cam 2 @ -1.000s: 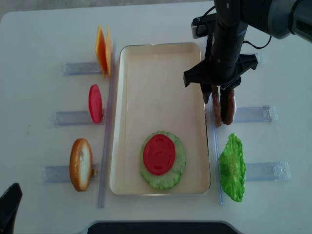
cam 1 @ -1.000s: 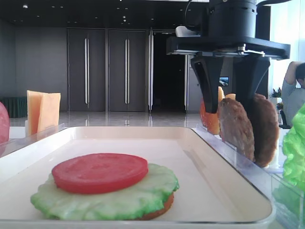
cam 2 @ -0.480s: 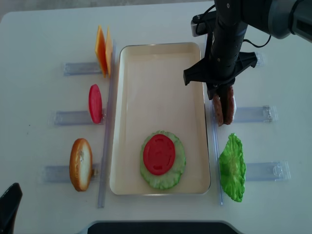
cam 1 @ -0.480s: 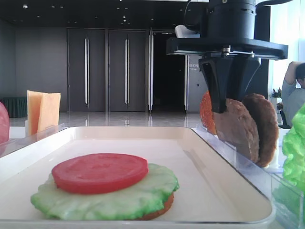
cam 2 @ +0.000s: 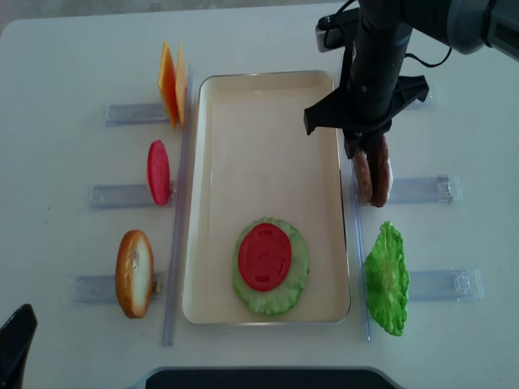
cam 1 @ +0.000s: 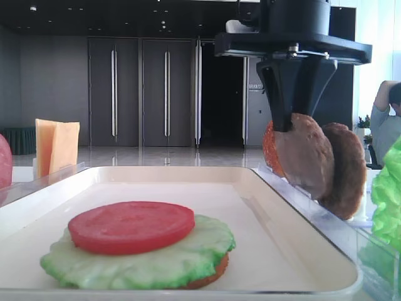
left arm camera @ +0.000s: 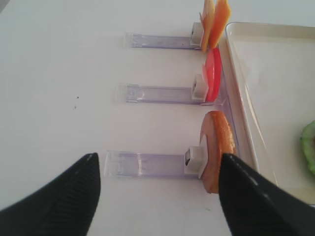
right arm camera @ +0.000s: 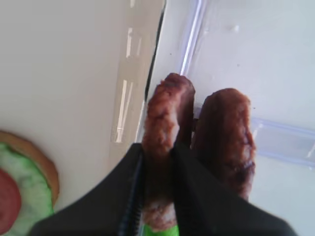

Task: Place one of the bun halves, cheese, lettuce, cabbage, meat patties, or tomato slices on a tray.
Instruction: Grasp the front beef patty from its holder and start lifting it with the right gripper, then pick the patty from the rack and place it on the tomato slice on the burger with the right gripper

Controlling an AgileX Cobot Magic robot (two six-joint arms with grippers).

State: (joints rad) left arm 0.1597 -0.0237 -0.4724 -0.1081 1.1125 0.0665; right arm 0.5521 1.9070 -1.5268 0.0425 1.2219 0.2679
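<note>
The right pincer (right arm camera: 157, 167) is clamped on the upright greyish-brown grainy meat patty (right arm camera: 162, 142), just outside the cream-white rectangular plastic tray (cam 2: 211, 203). The darker patty (right arm camera: 226, 137) touches it (could drag along), or the thin-edge grip may slip.

text: none legible | labels: none | brands: none | numbers: none

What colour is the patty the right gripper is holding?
Greyish-brown with a pink tint, paler than the darker patty behind it; the meat patty shows best in the exterior high view.
</note>
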